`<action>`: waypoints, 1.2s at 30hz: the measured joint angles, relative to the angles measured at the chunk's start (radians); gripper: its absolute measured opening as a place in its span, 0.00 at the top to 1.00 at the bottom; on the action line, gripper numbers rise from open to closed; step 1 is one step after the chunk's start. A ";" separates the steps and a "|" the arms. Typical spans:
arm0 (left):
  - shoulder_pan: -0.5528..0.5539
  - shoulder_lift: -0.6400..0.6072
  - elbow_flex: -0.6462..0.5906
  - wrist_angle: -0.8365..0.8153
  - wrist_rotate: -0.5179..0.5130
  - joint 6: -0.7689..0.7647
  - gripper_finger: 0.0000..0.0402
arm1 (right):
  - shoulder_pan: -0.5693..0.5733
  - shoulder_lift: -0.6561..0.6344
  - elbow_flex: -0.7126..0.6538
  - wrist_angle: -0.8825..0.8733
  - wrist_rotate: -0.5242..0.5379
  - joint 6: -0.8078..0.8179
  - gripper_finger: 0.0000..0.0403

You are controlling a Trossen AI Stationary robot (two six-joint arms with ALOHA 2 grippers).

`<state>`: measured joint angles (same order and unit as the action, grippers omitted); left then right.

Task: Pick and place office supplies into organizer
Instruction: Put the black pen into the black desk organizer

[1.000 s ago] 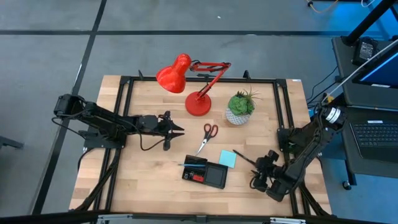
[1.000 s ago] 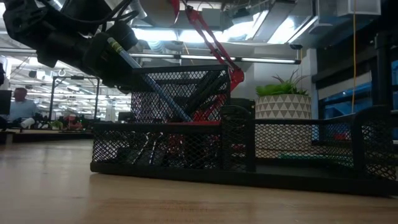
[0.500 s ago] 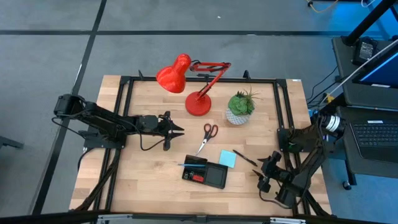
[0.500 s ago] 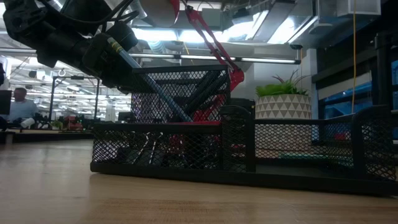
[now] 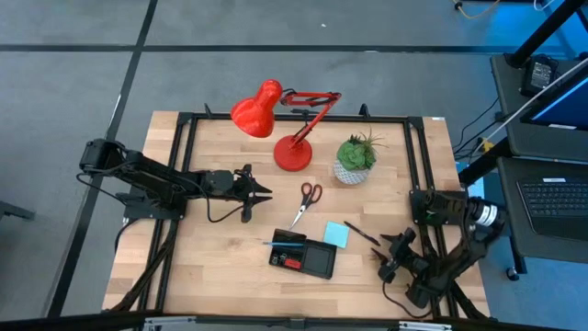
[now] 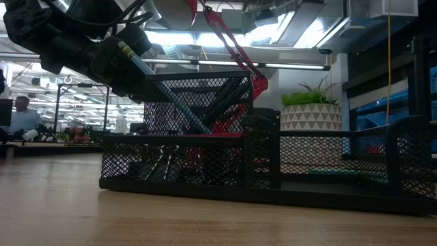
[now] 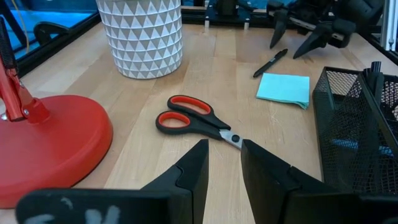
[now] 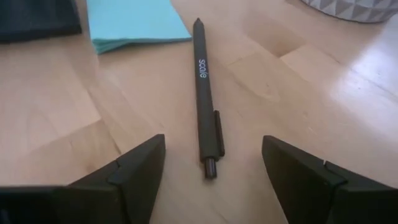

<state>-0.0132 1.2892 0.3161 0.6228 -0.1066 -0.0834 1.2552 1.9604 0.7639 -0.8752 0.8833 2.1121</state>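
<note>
The red-handled scissors [image 5: 309, 200] [image 7: 199, 121] lie flat on the wood. My left gripper [image 5: 266, 193] [image 7: 222, 155] hovers open just left of them, fingers pointing at the blades. A dark pen [image 5: 362, 233] [image 8: 205, 93] lies beside the light blue sticky-note pad [image 5: 336, 234] [image 8: 134, 22]. My right gripper [image 5: 393, 256] [image 8: 211, 168] is open wide at the pen's clip end, one finger on either side, touching nothing. The black mesh organizer [image 5: 303, 255] [image 6: 259, 160] sits left of the pad, with pens and a red piece inside.
A red desk lamp [image 5: 292, 152] [image 7: 43, 143] and a potted plant in a white patterned pot [image 5: 354, 161] [image 7: 143, 34] stand toward the far side, behind the scissors. Bare wood lies left of the organizer. A person sits far off in the room [image 6: 20, 116].
My right arm has folded: its elbow has swung from beside the table's right edge toward the near edge. Its gripper has stayed near the pen's end, shifting slightly right. The left arm and all objects are unmoved.
</note>
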 joint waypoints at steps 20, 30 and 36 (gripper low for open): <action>0.000 0.000 0.000 0.000 0.000 0.000 0.78 | 0.003 0.034 0.014 0.013 0.001 0.044 0.33; 0.000 0.000 0.000 0.000 0.000 -0.009 0.78 | 0.003 0.034 0.016 0.021 -0.012 0.058 0.46; 0.000 0.000 0.000 0.000 0.000 -0.009 0.78 | 0.003 0.034 0.016 0.030 -0.011 0.031 0.58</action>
<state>-0.0132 1.2892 0.3161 0.6231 -0.1066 -0.0921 1.2579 1.9945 0.7803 -0.8452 0.8719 2.1426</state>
